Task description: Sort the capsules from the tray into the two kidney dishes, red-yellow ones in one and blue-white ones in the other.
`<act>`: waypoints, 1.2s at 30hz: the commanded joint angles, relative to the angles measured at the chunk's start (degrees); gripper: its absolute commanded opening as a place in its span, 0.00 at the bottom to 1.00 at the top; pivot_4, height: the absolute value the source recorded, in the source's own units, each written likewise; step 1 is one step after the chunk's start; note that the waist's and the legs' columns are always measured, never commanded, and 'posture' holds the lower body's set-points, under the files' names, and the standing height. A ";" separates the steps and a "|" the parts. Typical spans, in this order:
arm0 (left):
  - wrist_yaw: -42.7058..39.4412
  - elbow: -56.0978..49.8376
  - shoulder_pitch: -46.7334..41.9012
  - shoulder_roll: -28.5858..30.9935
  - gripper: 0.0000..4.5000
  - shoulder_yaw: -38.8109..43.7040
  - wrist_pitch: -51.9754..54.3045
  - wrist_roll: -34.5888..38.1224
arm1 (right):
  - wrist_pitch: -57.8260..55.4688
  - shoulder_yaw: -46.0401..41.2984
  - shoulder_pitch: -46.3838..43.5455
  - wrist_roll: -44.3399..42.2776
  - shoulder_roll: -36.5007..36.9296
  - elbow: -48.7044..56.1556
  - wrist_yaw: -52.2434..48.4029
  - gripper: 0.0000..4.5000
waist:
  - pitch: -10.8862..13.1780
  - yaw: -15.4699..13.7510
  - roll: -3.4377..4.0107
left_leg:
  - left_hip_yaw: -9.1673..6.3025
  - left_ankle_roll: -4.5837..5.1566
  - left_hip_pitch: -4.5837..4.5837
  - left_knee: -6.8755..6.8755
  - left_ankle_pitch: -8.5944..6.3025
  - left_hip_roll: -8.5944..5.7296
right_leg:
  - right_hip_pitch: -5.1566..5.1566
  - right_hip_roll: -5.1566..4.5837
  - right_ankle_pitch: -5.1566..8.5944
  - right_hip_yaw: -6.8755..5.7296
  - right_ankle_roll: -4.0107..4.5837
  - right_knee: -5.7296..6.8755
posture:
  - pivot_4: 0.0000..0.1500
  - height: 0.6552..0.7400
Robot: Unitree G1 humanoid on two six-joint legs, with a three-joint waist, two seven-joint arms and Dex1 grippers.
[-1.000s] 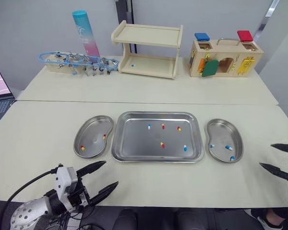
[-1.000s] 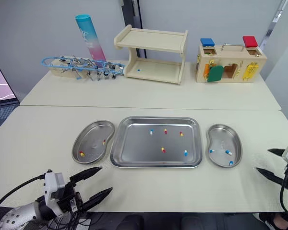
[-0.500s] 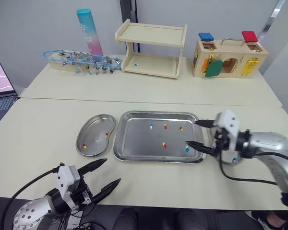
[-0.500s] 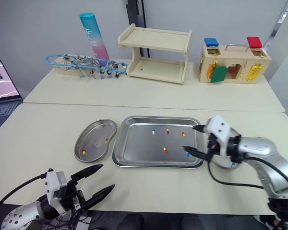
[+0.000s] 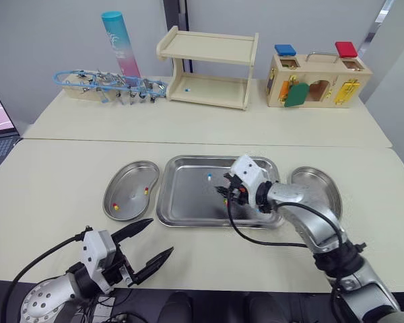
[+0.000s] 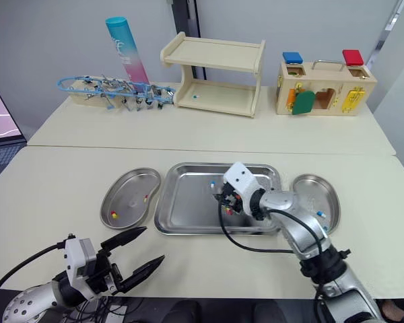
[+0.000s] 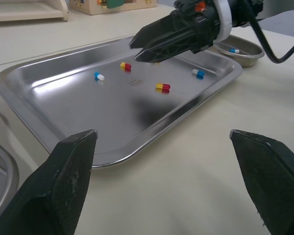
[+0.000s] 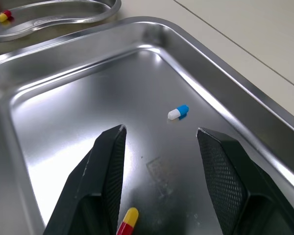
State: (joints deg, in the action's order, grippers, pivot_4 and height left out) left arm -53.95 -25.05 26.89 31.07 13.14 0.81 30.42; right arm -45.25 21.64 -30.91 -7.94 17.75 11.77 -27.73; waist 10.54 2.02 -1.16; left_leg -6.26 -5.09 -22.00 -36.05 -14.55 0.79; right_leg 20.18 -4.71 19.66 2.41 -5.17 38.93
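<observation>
Capsules (image 7: 162, 87) lie loose on the floor of the tray (image 5: 188, 210), which sits in the middle of the table (image 5: 54, 182) between the two kidney dishes. From the left wrist camera you can count two blue-white and two red-yellow ones. One blue-white capsule (image 8: 178, 112) lies toward the tray's far edge, left of its middle.

Your right gripper (image 5: 222, 194) hangs low over the middle of the tray, pointing toward the left dish (image 5: 130, 183). Its fingers (image 8: 108, 171) are spread partway and grip nothing. A red-yellow capsule (image 8: 127, 220) lies on the tray floor between those fingers, back from the tips, and the blue-white one lies just beyond them.

The left dish holds two red-yellow pieces. The right dish (image 5: 312, 177), partly behind the right arm (image 5: 310, 222), holds at least one blue-white piece.

Your left gripper (image 5: 159, 237) hovers over the table's near edge, off the tray's near-left corner, its fingers wide apart and empty.
</observation>
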 commanded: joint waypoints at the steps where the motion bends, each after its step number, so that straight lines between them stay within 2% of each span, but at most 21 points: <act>1: 0.41 -1.97 0.01 0.05 1.00 -0.09 -0.16 0.37 | -0.45 0.22 -2.11 1.72 -2.13 -1.28 2.13 0.55 | 0.00 -0.03 0.00 | -0.01 0.00 0.00 0.00 0.00 0.00 | 0.00 0.01 0.00 0.00 0.00 0.00 | 1.00 1.00; 11: 1.27 -2.72 0.11 0.18 1.00 -0.18 0.18 0.27 | 3.20 1.68 -7.69 6.48 -9.77 -16.04 5.22 0.55 | 0.01 0.55 0.02 | 0.00 0.00 0.00 0.01 0.00 0.00 | 0.05 0.02 0.00 0.03 0.02 0.03 | 1.00 1.00; 25: 2.42 -4.00 0.88 0.29 1.00 -0.49 0.54 -0.02 | 6.30 -0.61 -11.32 7.33 -14.88 -27.35 4.83 0.55 | 0.01 1.29 0.05 | -0.01 0.00 0.04 0.02 0.00 0.02 | 0.06 0.05 0.00 0.04 0.02 0.07 | 1.00 1.00; 28: 2.51 -4.16 1.01 0.29 1.00 -0.51 0.58 -0.07 | 6.28 -1.15 -11.42 7.69 -14.95 -27.82 4.51 0.42 | 0.00 1.29 0.05 | -0.01 0.00 0.04 0.02 0.00 0.02 | 0.06 0.05 0.00 0.05 0.02 0.08 | 1.00 1.00; 34: 2.55 -4.24 0.93 0.30 1.00 -0.60 0.81 -0.10 | 6.56 -0.53 -10.82 7.90 -14.66 -26.72 2.45 0.04 | 0.00 1.29 0.06 | 0.00 0.00 0.05 0.02 0.00 0.02 | 0.06 0.05 0.00 0.06 0.02 0.07 | 1.00 1.00; 36: 2.48 -4.29 0.92 0.29 1.00 -0.59 0.93 -0.09 | 7.07 -0.10 -10.60 8.01 -14.51 -26.05 1.59 0.01 | 0.00 1.29 0.06 | 0.00 0.00 0.05 0.02 0.00 0.02 | 0.06 0.05 0.00 0.06 0.02 0.07 | 1.00 1.00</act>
State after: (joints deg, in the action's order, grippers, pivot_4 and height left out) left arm -51.69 -26.89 27.39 31.08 12.75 1.97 30.26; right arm -38.29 20.69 -42.00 -0.15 3.33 -15.67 -25.02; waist 10.55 3.31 -1.10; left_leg -6.26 -5.09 -21.94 -36.03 -14.55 0.81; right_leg 20.24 -4.66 19.66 2.46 -5.15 39.01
